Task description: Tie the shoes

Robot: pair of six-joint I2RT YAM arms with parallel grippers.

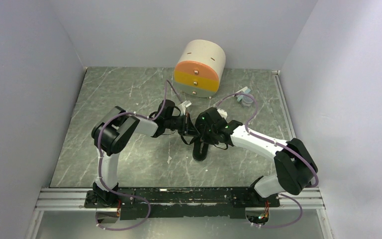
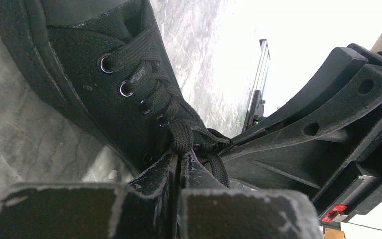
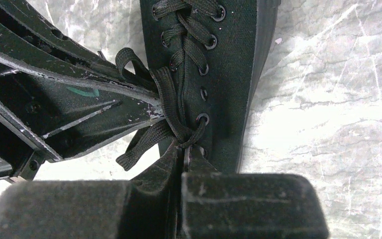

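Note:
The small black lace-up shoe [image 1: 200, 149] lies mid-table, mostly hidden under both grippers in the top view. In the left wrist view the shoe [image 2: 104, 94] fills the upper left, its laces [image 2: 151, 87] crossing the eyelets. My left gripper [image 2: 180, 155] is shut on a black lace at the shoe's top eyelets. In the right wrist view the shoe [image 3: 224, 74] runs up the middle. My right gripper [image 3: 185, 148] is shut on a lace where the strands cross [image 3: 179, 130]. The two grippers meet tip to tip [image 1: 191, 127] over the shoe.
A round cream drawer box [image 1: 200, 68] with orange and yellow drawer fronts stands at the back. A small clear and pale-blue object [image 1: 244, 96] lies to its right. Grey walls close in both sides. The marbled table [image 1: 129, 164] spreads around the shoe.

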